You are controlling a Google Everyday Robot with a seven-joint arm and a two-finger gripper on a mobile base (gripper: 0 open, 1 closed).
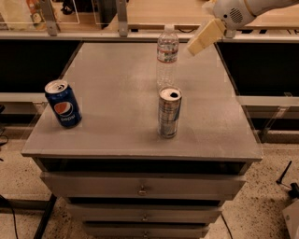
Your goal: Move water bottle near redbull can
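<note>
While the metal drawers [140, 186] sit nearest me, I see the slim silver redbull can [169, 113] upright on the matte grey tabletop [117, 126], with a wider glossy blue Pepsi can [63, 103] near the left edge. Behind the redbull can, apart from it, stands the clear ribbed water bottle [167, 58]. Beyond, the beige gripper [205, 36] slants down-left from the white arm [233, 11], beside the bottle's cap, not touching; its state I cannot tell.

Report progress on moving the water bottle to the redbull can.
Done: nothing visible; the water bottle stands ungrasped on the table behind the redbull can. In hand: the tool hovers beside the bottle's upper part, apart from it. Left: grasp the bottle and set it closer to the can.
</note>
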